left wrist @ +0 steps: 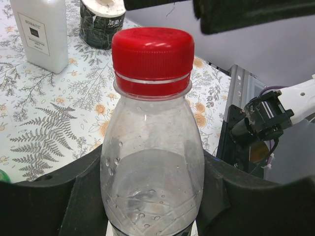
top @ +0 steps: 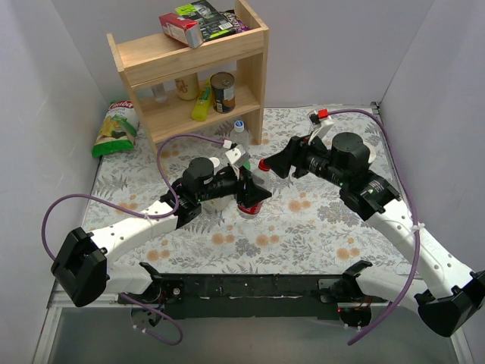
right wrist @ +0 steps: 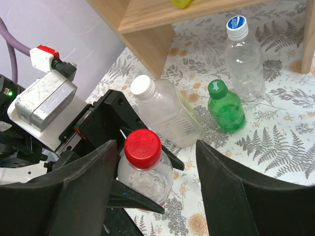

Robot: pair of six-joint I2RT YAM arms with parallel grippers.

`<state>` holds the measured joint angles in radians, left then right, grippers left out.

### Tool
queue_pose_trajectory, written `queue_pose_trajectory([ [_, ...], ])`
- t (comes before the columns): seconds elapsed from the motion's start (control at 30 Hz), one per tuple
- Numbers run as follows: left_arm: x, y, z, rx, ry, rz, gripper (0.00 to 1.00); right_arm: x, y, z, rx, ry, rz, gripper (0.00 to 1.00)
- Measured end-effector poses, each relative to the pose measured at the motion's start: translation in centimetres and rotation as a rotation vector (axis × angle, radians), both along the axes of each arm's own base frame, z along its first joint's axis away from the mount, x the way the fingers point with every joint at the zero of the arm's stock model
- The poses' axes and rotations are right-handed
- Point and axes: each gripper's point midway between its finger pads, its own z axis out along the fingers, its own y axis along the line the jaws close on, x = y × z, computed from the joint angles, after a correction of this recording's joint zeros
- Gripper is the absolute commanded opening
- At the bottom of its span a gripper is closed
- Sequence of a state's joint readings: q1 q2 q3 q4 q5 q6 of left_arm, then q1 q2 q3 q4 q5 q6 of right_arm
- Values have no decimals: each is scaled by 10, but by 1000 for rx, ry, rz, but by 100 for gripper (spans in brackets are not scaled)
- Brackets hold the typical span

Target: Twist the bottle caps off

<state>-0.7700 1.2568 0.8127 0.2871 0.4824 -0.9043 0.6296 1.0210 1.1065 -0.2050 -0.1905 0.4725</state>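
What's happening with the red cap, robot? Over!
Left gripper clamped on the red-capped bottle. Right gripper open just above the red cap, not gripping. Cap on. Nothing blocking.

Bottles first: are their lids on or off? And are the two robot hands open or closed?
red-capped bottle: upright, cap on, gripped around its body.
white-capped bottle: cap on, not held.
green bottle: upright, cap on, not held.
blue-capped bottle: upright, cap on, not held.
left gripper: shut on the red-capped bottle.
right gripper: open, one finger on each side of the red-capped bottle's top.
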Motion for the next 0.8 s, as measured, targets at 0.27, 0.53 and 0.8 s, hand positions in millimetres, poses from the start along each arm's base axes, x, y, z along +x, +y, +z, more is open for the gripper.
queue_pose_trajectory([
  [0.27, 0, -2, -4, 8, 7, -1, 35, -3, 13, -13, -9, 44, 26, 67],
  [0.53, -1, -2, -9, 24, 17, -4, 35, -5, 20, -10, 5, 31, 43, 59],
  [0.8, -1, -2, -10, 28, 15, 0, 35, -3, 22, -15, -5, 45, 44, 54],
])
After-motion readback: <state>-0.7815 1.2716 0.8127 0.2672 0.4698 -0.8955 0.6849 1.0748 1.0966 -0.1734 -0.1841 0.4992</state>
